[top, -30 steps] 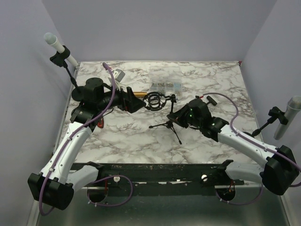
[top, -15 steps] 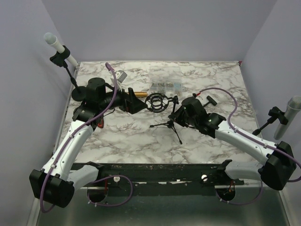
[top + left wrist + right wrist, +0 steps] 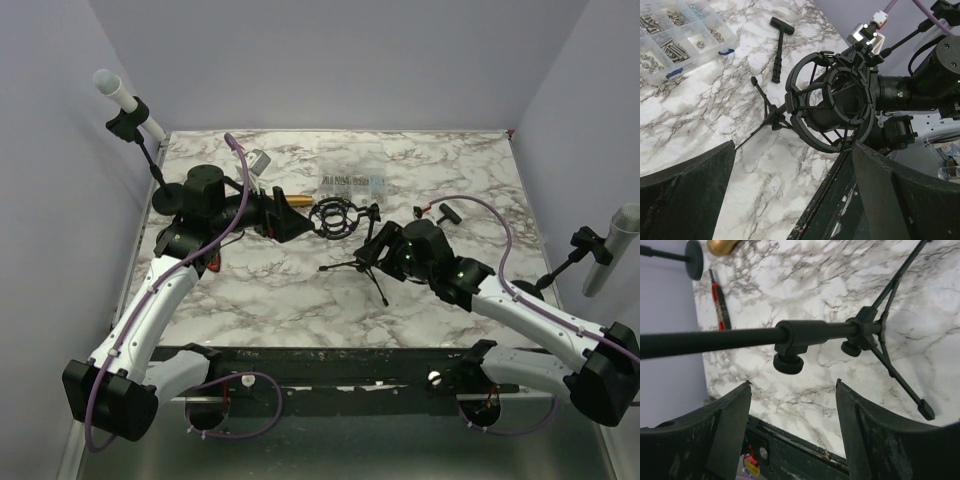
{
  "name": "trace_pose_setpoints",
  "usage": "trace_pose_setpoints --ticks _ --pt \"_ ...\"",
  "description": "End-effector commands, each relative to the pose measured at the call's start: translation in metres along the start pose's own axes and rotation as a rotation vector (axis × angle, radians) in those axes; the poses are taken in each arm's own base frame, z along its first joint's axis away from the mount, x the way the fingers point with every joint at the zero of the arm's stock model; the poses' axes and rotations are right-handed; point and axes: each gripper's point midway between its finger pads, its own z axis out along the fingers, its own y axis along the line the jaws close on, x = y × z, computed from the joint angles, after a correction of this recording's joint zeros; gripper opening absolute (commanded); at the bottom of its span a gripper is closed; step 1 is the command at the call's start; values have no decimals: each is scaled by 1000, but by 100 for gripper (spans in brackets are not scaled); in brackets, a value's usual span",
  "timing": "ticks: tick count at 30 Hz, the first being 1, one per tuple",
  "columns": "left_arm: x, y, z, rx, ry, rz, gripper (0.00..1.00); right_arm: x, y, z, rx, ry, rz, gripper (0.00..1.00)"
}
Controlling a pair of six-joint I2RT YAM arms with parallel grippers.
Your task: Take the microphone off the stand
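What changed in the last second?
The right gripper eased slightly toward the near edge, open astride the stand pole, holding nothing. The left gripper and the gold piece beside it barely moved. The stand's top and mount shifted slightly right.

The black tripod stand (image 3: 357,266) sits near the frame's centre, thin legs splayed on the marble. Its round shock-mount cage (image 3: 335,216) is just above them. The gold microphone (image 3: 290,200) lies level, just left of the cage.
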Motion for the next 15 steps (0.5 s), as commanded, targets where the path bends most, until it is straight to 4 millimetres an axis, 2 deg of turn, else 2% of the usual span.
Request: trace_pose_setpoints --ticks 1,5,11,15 --pt "1 -8 1 39 -2 20 99 8 28 -9 -229 37 48 69" --pt "1 -9 0 44 -3 28 99 3 39 -14 -366 20 110 66" --pt "2 -11 1 46 -4 38 99 -15 22 -9 -386 -17 224 49" --pt "3 -12 1 49 -2 39 98 -22 15 -6 -433 7 309 46"
